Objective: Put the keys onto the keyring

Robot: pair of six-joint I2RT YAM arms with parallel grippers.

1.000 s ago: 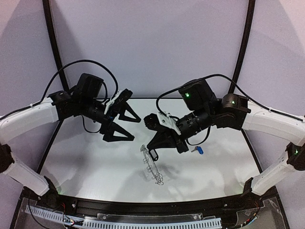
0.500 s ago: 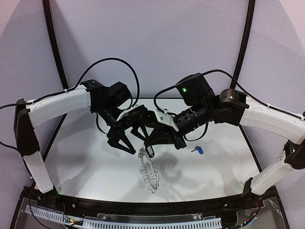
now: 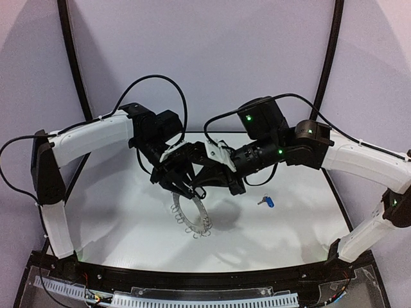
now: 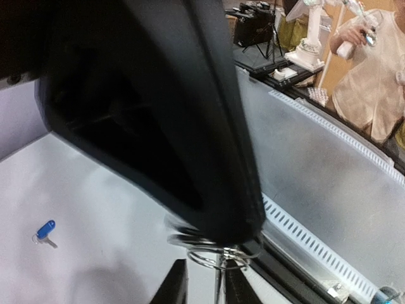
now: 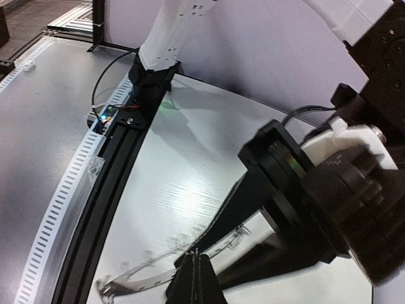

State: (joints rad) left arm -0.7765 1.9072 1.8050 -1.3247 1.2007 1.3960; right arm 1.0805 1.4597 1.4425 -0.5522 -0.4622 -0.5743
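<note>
My right gripper (image 3: 199, 190) pinches the ring (image 3: 207, 221) above mid-table (image 3: 115, 218); left gripper (image 3: 185, 190) narrowed at its rim, grip I cannot tell; blue key (image 3: 268, 202) lies right

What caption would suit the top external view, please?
Left hand and right hand meet at the keyring; blue-tagged key lies apart.

My arms (image 3: 87, 138) are white shells with black joints (image 3: 48, 179); black cables (image 3: 160, 82) loop above, green lights (image 3: 248, 119) glow, black fingers (image 5: 187, 286) taper.
</note>
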